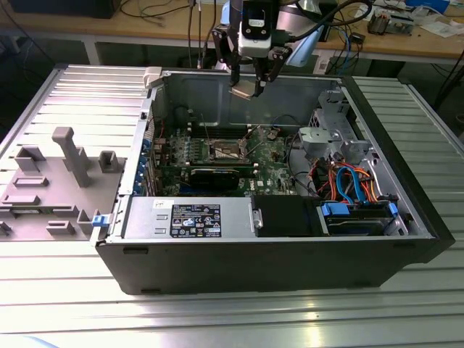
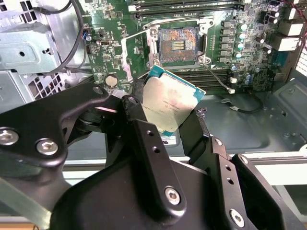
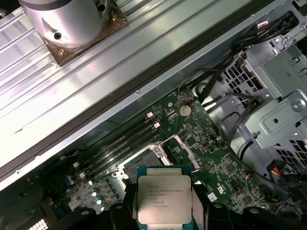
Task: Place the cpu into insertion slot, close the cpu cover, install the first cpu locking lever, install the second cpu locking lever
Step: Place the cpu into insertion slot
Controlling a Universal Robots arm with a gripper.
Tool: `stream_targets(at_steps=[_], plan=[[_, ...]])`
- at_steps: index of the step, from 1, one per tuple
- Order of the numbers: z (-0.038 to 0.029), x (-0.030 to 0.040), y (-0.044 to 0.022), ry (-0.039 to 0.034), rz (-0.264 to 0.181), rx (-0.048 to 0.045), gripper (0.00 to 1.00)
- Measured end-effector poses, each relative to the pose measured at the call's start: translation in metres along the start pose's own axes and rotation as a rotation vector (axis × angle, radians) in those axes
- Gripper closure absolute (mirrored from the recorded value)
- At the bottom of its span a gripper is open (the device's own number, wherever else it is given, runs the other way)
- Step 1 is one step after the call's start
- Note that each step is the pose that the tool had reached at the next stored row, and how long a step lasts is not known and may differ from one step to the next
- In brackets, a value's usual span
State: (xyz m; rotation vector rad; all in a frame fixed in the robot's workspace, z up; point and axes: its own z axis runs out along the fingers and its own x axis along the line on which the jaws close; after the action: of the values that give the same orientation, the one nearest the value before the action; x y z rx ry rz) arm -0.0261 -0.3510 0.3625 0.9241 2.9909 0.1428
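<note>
My gripper (image 1: pixel 246 88) hangs over the open computer case, shut on the cpu (image 1: pixel 245 88). In the second wrist view the cpu (image 2: pixel 168 103) shows its metal top with a green edge, tilted and pinched between two black fingers (image 2: pixel 136 96). The first wrist view shows the silver-grey top of the cpu (image 3: pixel 164 199). Below and ahead lies the insertion slot (image 2: pixel 177 45), uncovered, its dark contact field exposed inside a silvery rim on the green board. From the exterior view the insertion slot (image 1: pixel 225 151) sits clearly lower than the gripper. I cannot make out the cpu cover for certain.
A silver power-supply box (image 1: pixel 188 217) fills the case front. A long black card (image 1: pixel 217 176) lies just before the socket. Long memory slots (image 2: pixel 187 5) flank it. A drive cage with blue and orange cables (image 1: pixel 348 188) stands at the exterior view's right. A grey fixture tray (image 1: pixel 51 181) lies outside.
</note>
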Motion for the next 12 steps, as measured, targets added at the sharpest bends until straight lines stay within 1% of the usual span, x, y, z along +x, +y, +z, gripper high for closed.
stream_targets(at_steps=[12], plan=[[0.0006,0.0000,-0.0001,-0.0038,0.043,-0.0008,0.46]])
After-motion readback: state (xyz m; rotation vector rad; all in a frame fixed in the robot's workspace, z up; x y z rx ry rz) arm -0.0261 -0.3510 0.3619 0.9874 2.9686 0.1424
